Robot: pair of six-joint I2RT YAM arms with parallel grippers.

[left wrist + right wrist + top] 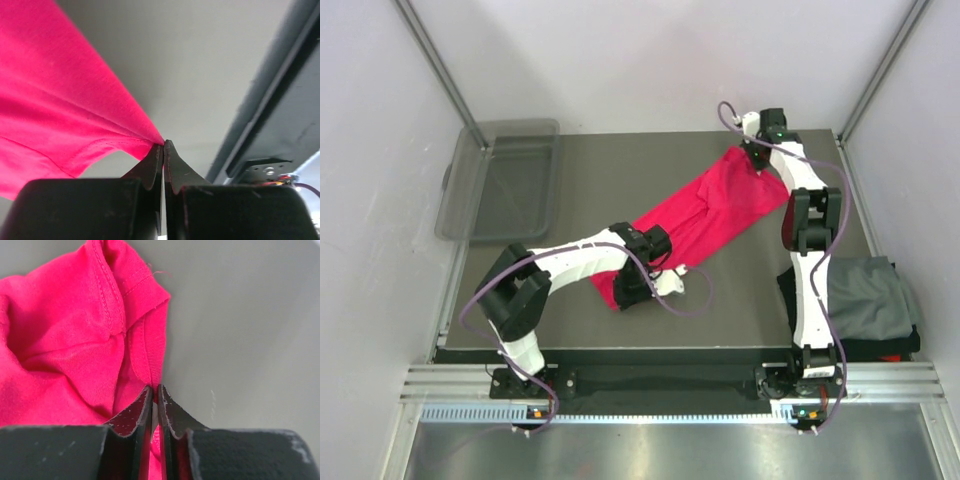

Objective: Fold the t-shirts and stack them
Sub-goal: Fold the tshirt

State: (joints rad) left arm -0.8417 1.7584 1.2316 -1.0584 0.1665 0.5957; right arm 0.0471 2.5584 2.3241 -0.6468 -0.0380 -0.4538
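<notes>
A bright red cloth t-shirt lies stretched out as a long, loosely folded band, running slantwise across the dark grey flat surface.

At the t-shirt's near-left end, the left tool is closed tight on the cloth. In the left wrist view its black fingertips meet on a corner of the red cloth, which pulls to a taut point there and hangs lifted off the surface.

At the t-shirt's far-right end, the right tool is likewise narrowed onto the cloth. Seen from the right wrist, the tool has a stitched hem of the red cloth pinched in the thin gap between its fingers.

A stack of folded dark grey and black cloth t-shirts sits well to the right of the red t-shirt's near end. A clear plastic rectangular bin lies well to the left of its far end.
</notes>
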